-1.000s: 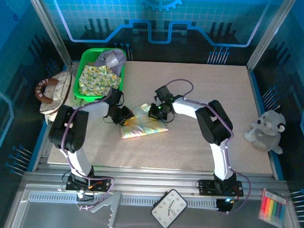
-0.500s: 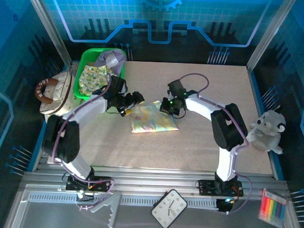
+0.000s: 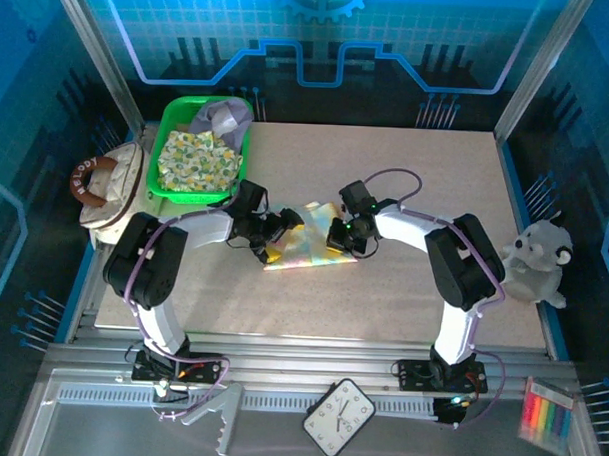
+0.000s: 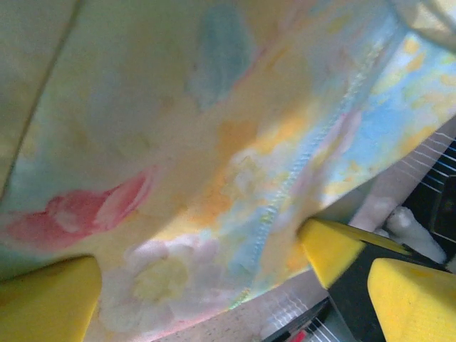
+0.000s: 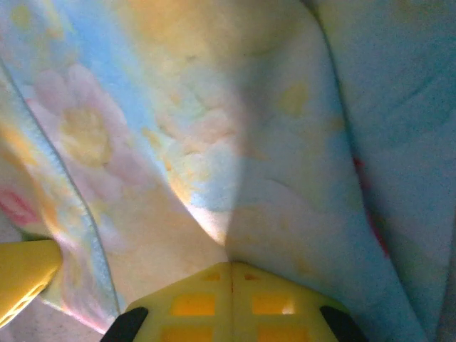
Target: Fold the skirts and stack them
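A pastel floral skirt [image 3: 306, 245] lies folded on the table between my two grippers. My left gripper [image 3: 276, 230] sits at its left edge with jaws wide open. In the left wrist view the yellow pads [image 4: 50, 303] stand on either side of the skirt's stitched hem [image 4: 214, 185], which lies loose between them. My right gripper [image 3: 344, 239] is at the skirt's right edge. Its fingertips [image 5: 229, 267] are pressed together on a fold of the cloth [image 5: 235, 164]. A yellow-green leafy skirt [image 3: 197, 156] and a lavender-grey one [image 3: 226, 115] lie in the green bin [image 3: 170, 118].
A cream handbag [image 3: 106, 186] sits left of the bin, off the table's edge. A grey plush toy [image 3: 531, 261] sits at the right edge. On the near rail lie a clock [image 3: 338, 417], a grey clamp [image 3: 216, 415] and coloured markers [image 3: 544, 414].
My left gripper has opened and let go of the floral skirt. Both grippers and the skirt have shifted right across the table. The right gripper stays closed on the cloth.
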Robot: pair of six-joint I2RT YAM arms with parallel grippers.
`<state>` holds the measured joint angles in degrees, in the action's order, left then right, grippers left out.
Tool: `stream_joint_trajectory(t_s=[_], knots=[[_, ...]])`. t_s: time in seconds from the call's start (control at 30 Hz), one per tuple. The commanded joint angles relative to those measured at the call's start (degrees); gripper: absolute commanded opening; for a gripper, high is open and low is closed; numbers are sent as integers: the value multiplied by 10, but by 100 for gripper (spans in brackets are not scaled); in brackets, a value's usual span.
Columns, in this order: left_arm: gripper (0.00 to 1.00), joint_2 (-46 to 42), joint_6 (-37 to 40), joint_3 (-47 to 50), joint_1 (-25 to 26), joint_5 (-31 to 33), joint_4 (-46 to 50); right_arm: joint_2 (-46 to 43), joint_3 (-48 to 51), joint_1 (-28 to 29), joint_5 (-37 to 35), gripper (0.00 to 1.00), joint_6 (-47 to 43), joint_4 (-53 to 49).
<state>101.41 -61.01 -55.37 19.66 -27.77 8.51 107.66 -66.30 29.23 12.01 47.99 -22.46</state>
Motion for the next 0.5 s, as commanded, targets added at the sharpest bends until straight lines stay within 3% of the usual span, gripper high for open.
stream_joint_trajectory(t_s=[0.0,0.1,0.2,0.37,0.4,0.47], knots=[[99,28,7,0,0,-14,24,9,-8,-1,-21,14,-25,-31],[99,-3,-11,-28,-1,-71,5,-4,-70,23,-68,25,-75,-91],[99,-71,28,-69,-8,-8,97,4,-135,56,-120,35,-114,-158],[99,-156,49,-44,-69,95,173,72,-233,96,-139,80,-139,-225],[99,-167,48,-29,-90,92,172,92,-263,106,-159,96,-147,-252],[99,-189,51,-8,-125,91,177,131,-321,121,-190,100,-159,-307]])
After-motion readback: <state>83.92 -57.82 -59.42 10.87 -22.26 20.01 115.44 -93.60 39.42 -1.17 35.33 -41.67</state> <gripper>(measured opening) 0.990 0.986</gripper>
